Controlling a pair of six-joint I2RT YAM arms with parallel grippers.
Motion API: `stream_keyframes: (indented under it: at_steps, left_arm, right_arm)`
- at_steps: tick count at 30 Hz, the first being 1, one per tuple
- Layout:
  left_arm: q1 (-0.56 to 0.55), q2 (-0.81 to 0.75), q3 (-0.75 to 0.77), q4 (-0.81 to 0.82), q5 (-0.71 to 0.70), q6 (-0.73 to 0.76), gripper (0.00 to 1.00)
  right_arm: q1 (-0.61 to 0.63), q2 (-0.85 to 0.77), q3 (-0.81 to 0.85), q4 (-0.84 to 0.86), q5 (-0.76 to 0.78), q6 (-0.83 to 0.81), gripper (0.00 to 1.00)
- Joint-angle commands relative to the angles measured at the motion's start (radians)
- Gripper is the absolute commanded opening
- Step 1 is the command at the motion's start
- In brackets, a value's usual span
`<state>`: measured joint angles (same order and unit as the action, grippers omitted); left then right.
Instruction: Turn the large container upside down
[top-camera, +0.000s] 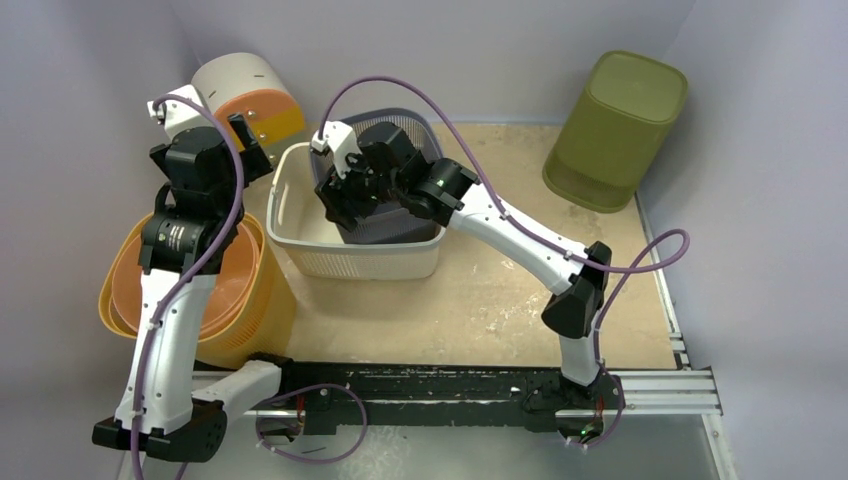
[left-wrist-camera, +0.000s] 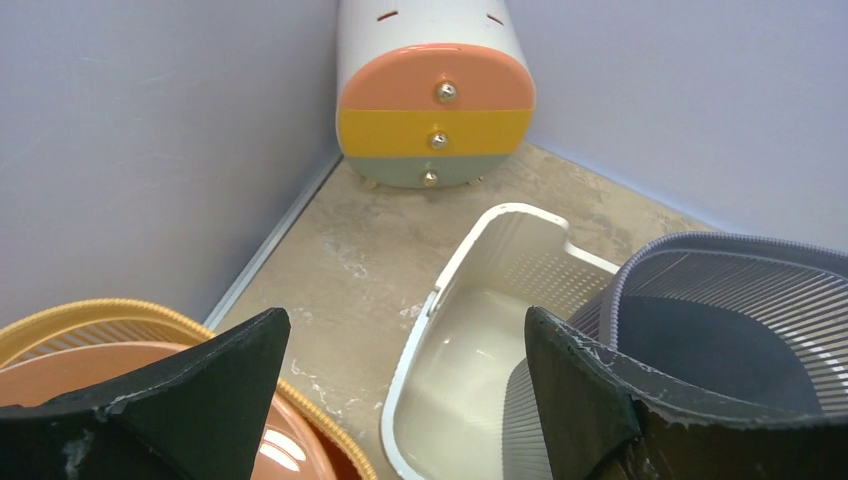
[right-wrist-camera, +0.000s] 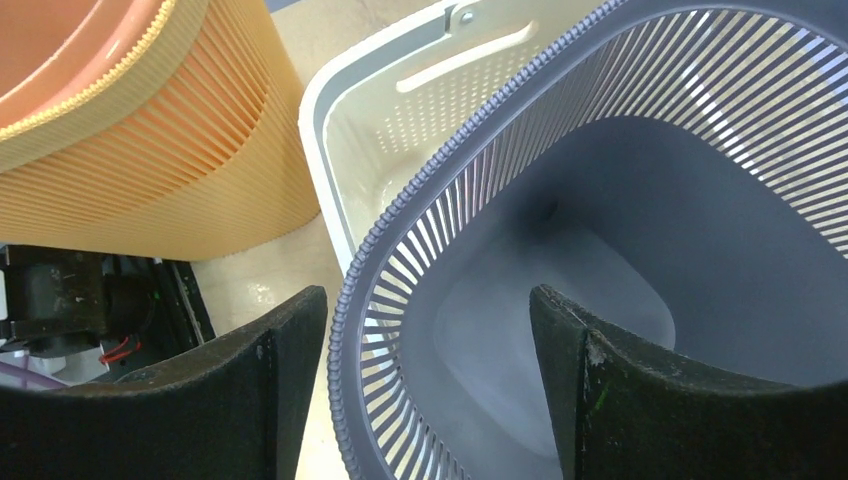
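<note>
A large white perforated basket (top-camera: 370, 262) stands upright on the table at centre left. A grey slatted basket (top-camera: 432, 142) sits tilted inside it. My right gripper (top-camera: 345, 195) is open and straddles the grey basket's near rim (right-wrist-camera: 350, 300), one finger outside and one inside, starting to close on it. In the right wrist view my right gripper (right-wrist-camera: 428, 300) has the grey basket's floor (right-wrist-camera: 620, 220) behind it and the white basket (right-wrist-camera: 400, 130) beyond. My left gripper (top-camera: 255, 145) is open and empty, above the table by the white basket's left end (left-wrist-camera: 500, 225); the left wrist view shows my left gripper (left-wrist-camera: 405, 320).
A yellow ribbed basket (top-camera: 250, 310) holding an orange bowl (top-camera: 215, 290) stands at the left under the left arm. A small drawer unit (top-camera: 250, 95) lies in the back left corner. An olive green bin (top-camera: 615, 130) stands at the back right. Walls enclose three sides.
</note>
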<state>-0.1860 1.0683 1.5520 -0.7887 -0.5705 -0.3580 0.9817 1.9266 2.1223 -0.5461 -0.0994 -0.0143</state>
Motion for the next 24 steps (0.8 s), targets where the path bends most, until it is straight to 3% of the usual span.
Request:
stream_keyframes:
  at_steps: [1, 6, 12, 18, 22, 24]
  left_arm:
    - [-0.004, -0.029, -0.005, -0.002, -0.047, -0.007, 0.85]
    - [-0.004, -0.057, -0.026, 0.001, -0.043, -0.005, 0.85]
    - [-0.004, -0.068, -0.029, -0.008, -0.051, 0.004, 0.85]
    - [-0.004, -0.077, -0.035, -0.003, -0.059, 0.005, 0.85]
    - [-0.004, -0.077, -0.032, -0.002, -0.057, 0.006, 0.85]
    - [-0.004, -0.075, -0.027, 0.0, -0.051, 0.007, 0.85]
  right_arm:
    - [0.006, -0.004, 0.043, -0.004, -0.024, -0.015, 0.74]
    - [0.005, 0.044, 0.086, -0.038, -0.019, 0.0, 0.61]
    - [0.005, 0.072, 0.124, -0.051, -0.029, 0.009, 0.55]
    - [0.008, 0.106, 0.141, -0.088, -0.016, 0.016, 0.39]
    - [0.007, 0.105, 0.157, -0.101, 0.001, 0.041, 0.15]
    - [0.006, 0.092, 0.156, -0.095, 0.004, 0.05, 0.08]
